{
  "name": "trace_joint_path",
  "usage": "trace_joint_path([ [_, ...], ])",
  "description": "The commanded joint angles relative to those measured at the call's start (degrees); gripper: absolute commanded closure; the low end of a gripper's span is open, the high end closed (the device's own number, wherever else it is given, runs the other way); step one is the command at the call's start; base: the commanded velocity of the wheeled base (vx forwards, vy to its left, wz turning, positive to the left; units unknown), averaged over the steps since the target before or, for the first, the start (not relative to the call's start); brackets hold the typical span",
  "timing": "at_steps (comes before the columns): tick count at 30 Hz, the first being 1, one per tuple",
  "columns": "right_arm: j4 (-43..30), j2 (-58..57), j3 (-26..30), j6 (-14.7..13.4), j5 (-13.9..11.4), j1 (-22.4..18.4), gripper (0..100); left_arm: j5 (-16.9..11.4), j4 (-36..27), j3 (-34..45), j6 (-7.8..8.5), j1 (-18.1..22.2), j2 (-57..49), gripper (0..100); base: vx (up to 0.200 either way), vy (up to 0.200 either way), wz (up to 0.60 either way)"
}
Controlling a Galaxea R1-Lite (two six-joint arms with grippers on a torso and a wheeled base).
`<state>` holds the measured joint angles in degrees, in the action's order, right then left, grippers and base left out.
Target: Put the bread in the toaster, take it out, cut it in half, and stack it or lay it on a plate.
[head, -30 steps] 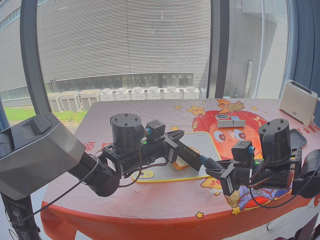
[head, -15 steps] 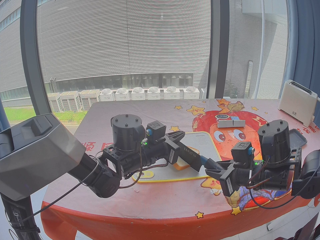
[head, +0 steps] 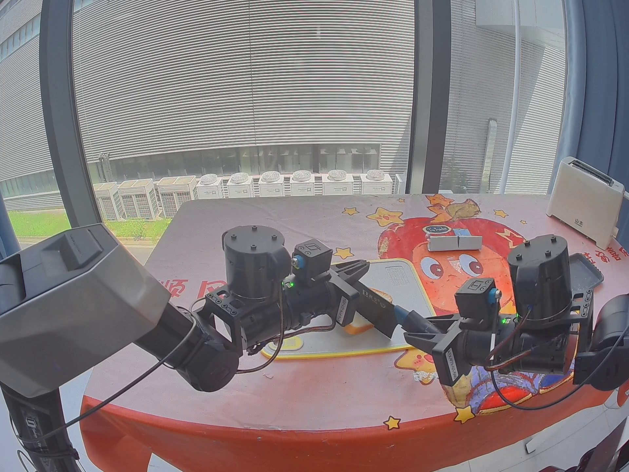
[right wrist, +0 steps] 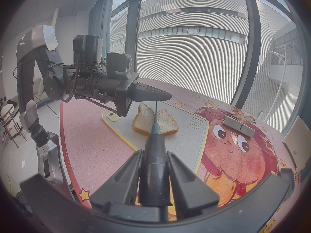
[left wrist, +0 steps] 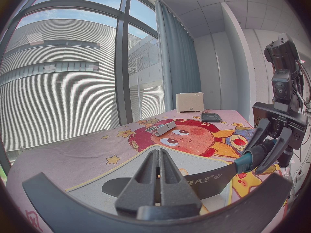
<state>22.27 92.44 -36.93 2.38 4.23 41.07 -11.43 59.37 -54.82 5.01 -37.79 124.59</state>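
A slice of bread [right wrist: 155, 122] lies on the white cutting board [right wrist: 188, 136], partly hidden behind the arms in the head view [head: 357, 326]. My right gripper [right wrist: 155, 154] is shut on the handle of a black knife [head: 373, 304], whose blade stands edge-down over the middle of the slice. My left gripper [head: 362, 268] hangs just above the board's near-left part, fingers shut with nothing between them, its tip [right wrist: 168, 97] close above the bread. In the left wrist view the knife blade [left wrist: 207, 182] crosses just beyond my shut left gripper [left wrist: 158, 152].
A cream toaster [head: 585, 201] stands at the table's far right corner. A black tray [head: 585, 270] lies in front of it. A grey block [head: 454, 240] rests beyond the board. The table's front edge runs close below both arms.
My left arm has shifted slightly to the right, toward the bread. The right gripper and knife have kept still.
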Motion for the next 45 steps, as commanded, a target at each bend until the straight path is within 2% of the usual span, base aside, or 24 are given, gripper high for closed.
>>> trace_joint_path([
  [1,0.40,-0.42,-0.16,-0.09,-0.01,0.15,100,0.01,0.13,0.33,0.00,0.00,0.66,100,0.000,0.000,0.00],
  [25,0.67,0.28,-0.52,-0.27,0.08,0.50,100,0.01,-0.57,0.33,0.35,0.00,-3.12,100,0.000,0.000,0.00],
  [45,0.32,1.16,-0.16,-0.09,0.08,0.33,100,0.01,-0.13,1.65,0.35,0.35,0.74,100,0.000,0.000,0.00],
])
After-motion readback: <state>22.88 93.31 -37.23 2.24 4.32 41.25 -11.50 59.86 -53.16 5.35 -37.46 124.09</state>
